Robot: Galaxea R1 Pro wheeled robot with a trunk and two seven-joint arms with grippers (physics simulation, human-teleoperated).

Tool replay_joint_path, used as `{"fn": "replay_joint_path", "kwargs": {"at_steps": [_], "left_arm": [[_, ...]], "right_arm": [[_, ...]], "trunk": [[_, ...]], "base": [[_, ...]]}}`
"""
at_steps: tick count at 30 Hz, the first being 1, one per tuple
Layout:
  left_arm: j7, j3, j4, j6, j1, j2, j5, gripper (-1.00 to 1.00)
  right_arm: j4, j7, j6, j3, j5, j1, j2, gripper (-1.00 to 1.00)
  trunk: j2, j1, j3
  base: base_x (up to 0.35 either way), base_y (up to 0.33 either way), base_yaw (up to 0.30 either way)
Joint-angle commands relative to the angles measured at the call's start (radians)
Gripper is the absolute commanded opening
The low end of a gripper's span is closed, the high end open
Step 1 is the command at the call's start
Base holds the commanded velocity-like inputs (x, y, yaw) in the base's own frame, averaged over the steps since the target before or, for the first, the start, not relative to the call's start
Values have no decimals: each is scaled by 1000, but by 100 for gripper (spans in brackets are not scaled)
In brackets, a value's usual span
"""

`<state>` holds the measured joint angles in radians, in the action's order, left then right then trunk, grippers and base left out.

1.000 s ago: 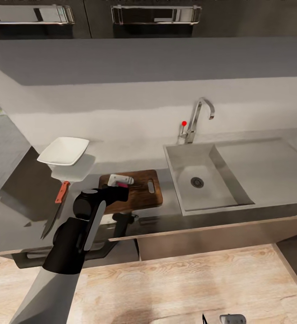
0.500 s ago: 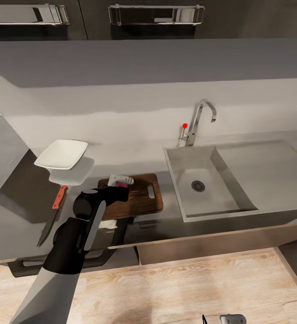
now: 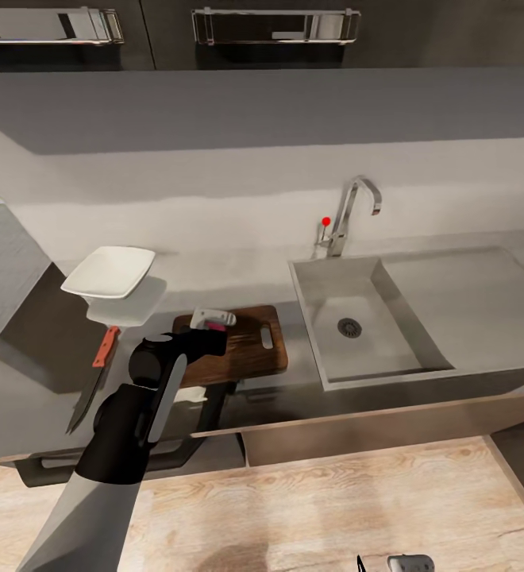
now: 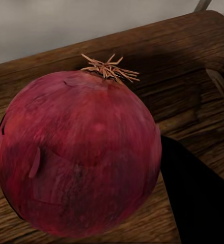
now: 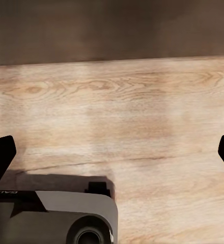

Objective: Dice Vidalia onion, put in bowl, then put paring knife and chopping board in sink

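Note:
My left gripper (image 3: 212, 321) is over the left half of the dark wooden chopping board (image 3: 250, 343), shut on the Vidalia onion (image 4: 79, 152), a dark red ball. In the left wrist view its dark fingers (image 4: 198, 195) flank the onion just above the board (image 4: 193, 107). The paring knife (image 3: 95, 371) lies on the countertop (image 3: 24, 381) left of the board, red handle toward the white bowl (image 3: 109, 272). To the right, the sink (image 3: 397, 334) basin holds nothing. My right gripper (image 5: 112, 152) hangs low over the wooden floor, open.
A chrome tap (image 3: 349, 210) with a red dot stands behind the sink, and the drainboard (image 3: 468, 294) stretches to the right. Dark wall cabinets (image 3: 270, 32) hang above. The counter's front edge (image 3: 357, 409) runs over a pale wood floor (image 3: 333, 508).
The head camera shifted slightly a second ago, moving the whole picture. The left gripper still holds the onion over the board; nothing else has moved.

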<state>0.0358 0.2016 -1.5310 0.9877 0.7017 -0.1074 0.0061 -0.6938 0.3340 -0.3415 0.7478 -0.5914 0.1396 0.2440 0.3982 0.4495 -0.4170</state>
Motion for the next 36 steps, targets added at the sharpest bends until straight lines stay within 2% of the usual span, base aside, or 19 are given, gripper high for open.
{"fn": "replay_joint_path", "kwargs": {"at_steps": [1, 36], "left_arm": [[4, -1, 0, 5, 1, 0, -1, -100], [4, -1, 0, 5, 1, 0, -1, -100]], "right_arm": [[-1, 7, -6, 8, -10, 1, 1, 100], [-1, 7, -6, 8, -10, 1, 1, 100]], "trunk": [[2, 1, -2], [2, 1, -2]], "base": [[-11, 0, 0], [-9, 0, 0]]}}
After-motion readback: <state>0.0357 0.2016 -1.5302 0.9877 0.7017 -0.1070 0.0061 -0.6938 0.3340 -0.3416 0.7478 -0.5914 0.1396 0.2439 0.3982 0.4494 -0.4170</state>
